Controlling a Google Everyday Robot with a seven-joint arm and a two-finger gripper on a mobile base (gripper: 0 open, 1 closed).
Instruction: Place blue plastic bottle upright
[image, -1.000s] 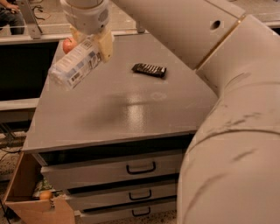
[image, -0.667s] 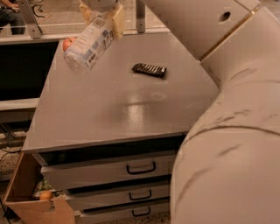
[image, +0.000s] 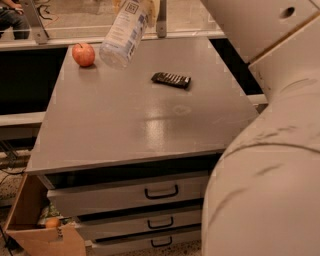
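Overhead, jaws hold tilted blue plastic bottle (image: 123, 34) above grey table (image: 125, 125).

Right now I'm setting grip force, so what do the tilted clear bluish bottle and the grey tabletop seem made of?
Clear bluish bottle: see-through plastic, glossy, with a paper-like white label; held aloft by the gripper at the top edge. Grey tabletop: probably painted metal or laminate, smooth, with soft light reflections.

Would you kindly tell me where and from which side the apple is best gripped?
Across its round middle, from straight above: the apple sits stem-up at the far left corner of the table, with nothing touching it. The gripper is occupied, holding the tilted bottle at the picture's top edge.
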